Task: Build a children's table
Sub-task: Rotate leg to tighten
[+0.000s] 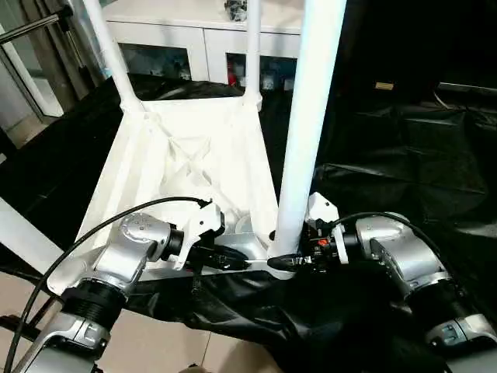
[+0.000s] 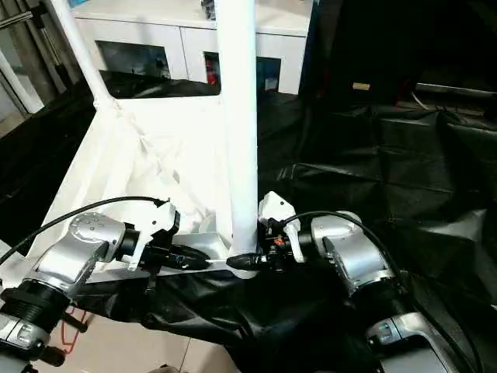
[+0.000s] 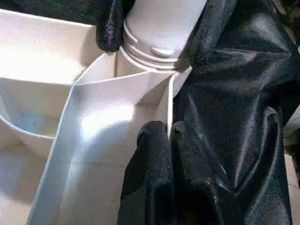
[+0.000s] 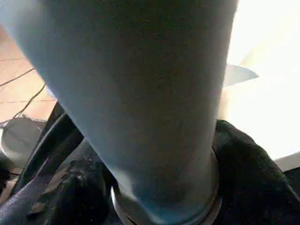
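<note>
Right pincer (image 1: 289, 263) clamped on leg (image 1: 309, 124) standing in tabletop (image 1: 140, 167) socket, left pincer (image 1: 241, 263) pinching tabletop wall

Near leg (image 1: 311, 116) top beyond frame; its base threads blurred in socket (image 3: 154, 56).

A black, glossy sheet (image 1: 404, 155) drapes the work table, wrinkled and creased, catching pale highlights along its folds; its near edge hangs down in loose pleats. Beyond the table's far side stands a white cabinet (image 1: 203, 35) with a flat white top and glass-fronted doors (image 1: 155, 61), through which dim shapes show, among them something red that cannot be made out. To the left a metal bar (image 1: 35, 27) angles across in front of a pale panel that may be a window or door. Below the hanging sheet the floor (image 1: 167, 346) is laid with light beige tiles. Bright light falls from above.
</note>
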You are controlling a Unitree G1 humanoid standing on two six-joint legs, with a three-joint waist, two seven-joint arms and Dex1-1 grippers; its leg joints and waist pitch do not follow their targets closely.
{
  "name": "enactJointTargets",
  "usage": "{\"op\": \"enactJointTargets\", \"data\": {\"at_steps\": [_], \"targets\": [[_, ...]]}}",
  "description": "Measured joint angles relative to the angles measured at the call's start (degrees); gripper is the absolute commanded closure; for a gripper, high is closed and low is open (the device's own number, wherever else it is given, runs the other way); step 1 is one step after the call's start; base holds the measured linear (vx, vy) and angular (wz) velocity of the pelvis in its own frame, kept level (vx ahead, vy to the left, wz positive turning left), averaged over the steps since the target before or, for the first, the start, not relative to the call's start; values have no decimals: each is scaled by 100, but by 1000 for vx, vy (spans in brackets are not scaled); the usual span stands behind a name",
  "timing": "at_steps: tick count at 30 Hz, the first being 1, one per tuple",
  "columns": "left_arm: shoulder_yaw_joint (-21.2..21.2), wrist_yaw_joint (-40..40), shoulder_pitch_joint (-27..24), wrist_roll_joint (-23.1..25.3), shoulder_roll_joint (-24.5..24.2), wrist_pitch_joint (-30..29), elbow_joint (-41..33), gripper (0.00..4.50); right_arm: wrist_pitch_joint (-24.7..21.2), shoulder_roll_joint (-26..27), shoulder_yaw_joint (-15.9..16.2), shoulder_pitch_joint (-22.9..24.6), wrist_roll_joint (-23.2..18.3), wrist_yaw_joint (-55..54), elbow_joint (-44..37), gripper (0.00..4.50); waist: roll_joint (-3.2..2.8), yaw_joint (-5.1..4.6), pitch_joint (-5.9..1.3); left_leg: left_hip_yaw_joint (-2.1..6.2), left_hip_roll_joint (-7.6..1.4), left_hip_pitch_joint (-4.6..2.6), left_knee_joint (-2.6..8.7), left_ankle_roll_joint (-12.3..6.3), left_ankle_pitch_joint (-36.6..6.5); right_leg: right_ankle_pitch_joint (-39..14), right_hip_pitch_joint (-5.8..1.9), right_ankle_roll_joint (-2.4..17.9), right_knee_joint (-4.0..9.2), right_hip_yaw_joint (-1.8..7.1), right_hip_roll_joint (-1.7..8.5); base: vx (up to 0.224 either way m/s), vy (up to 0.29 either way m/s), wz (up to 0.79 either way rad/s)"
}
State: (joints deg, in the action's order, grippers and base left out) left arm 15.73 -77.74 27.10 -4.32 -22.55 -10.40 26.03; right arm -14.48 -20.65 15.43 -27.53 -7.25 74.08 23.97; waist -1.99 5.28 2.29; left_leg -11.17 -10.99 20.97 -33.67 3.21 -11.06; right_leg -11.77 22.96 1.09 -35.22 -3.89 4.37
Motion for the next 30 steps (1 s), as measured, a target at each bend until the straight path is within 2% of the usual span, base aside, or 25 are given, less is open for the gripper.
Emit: {"op": "enactJointTargets", "data": {"at_steps": [4, 5, 9, 11, 14, 17, 20, 22, 23, 25, 28, 30], "targets": [[-2, 90, -1, 16, 16, 16, 7, 450, 13, 38, -44, 37, 10, -121, -4, 187, -2, 4, -1, 0, 0, -1, -3, 0, 1, 0, -1, 0, -3, 0, 0, 0, 0, 0], [-39, 308, 13, 73, 77, 56, 69, 450, 79, 183, -156, 21, 36, -417, 192, 187, 1, -8, -3, 0, -1, -11, -3, 2, 4, 3, -16, 4, -5, 1, 0, 0, 0, 0], [-183, 1114, 160, 248, 342, 74, 370, 450, 160, 629, -467, -186, 117, -1599, 768, 188, 1, -88, -1, 0, -1, -73, -4, 16, 12, -6, -54, -18, -1, 5, 0, -13, 1, -2], [-224, 1636, 303, 370, 552, 41, 584, 450, 187, 905, -666, -346, 182, -2391, 1108, 188, 2, -170, 3, 2, 0, -107, -3, 17, 12, -11, -83, -26, 8, 4, 0, 0, 0, 0], [-290, 2265, 459, 460, 856, -121, 768, 450, 126, 1236, -939, -516, 259, -3395, 1388, 188, -1, -231, 2, 3, 2, -107, -1, 17, 12, -11, -87, -26, 21, 5, 0, 0, 0, 0], [-360, 2657, 509, 510, 1045, -222, 845, 450, 120, 1463, -1080, -635, 294, -4056, 1582, 188, -13, -256, -6, 3, 5, -105, 1, 17, 12, -9, -92, -25, 20, 9, 0, 0, 0, 0], [-402, 3120, 642, 618, 1272, -221, 1027, 450, 259, 1717, -1251, -816, 357, -4854, 1900, 188, -20, -276, -10, 3, 5, -105, 3, 17, 12, -9, -96, -25, 22, 8, 0, 0, 0, 0], [-399, 3204, 659, 653, 1327, -215, 1038, 450, 374, 1760, -1265, -829, 412, -5019, 1966, 188, -26, -277, -14, 3, 5, -102, 5, 17, 12, -8, -95, -25, 22, 8, 0, 0, 0, 0], [-395, 3214, 658, 660, 1328, -191, 1039, 450, 474, 1785, -1265, -825, 478, -5062, 1998, 118, -42, -281, -20, 3, 5, -99, 5, 17, 11, -8, -96, -24, 22, 8, 0, 0, 0, 0], [-364, 3179, 658, 665, 1310, -130, 1040, 450, 514, 1784, -1252, -811, 561, -4989, 1985, 118, -50, -287, -22, 3, 7, -98, 11, 17, 11, 1, -96, -9, 23, 9, 0, 0, 0, 0], [-327, 3014, 650, 666, 1210, -10, 1028, 450, 507, 1722, -1230, -796, 561, -4700, 1930, 85, -51, -290, -20, 5, 6, -96, 25, 18, 11, 6, -94, -1, 23, 4, 0, 0, 0, 0], [-289, 2766, 610, 655, 1092, 91, 988, 450, 511, 1552, -1069, -730, 541, -4228, 1803, 72, -52, -295, -20, 4, 6, -90, 40, 18, 10, 5, -91, -2, 25, 3, -1, 0, 0, 0]]}}
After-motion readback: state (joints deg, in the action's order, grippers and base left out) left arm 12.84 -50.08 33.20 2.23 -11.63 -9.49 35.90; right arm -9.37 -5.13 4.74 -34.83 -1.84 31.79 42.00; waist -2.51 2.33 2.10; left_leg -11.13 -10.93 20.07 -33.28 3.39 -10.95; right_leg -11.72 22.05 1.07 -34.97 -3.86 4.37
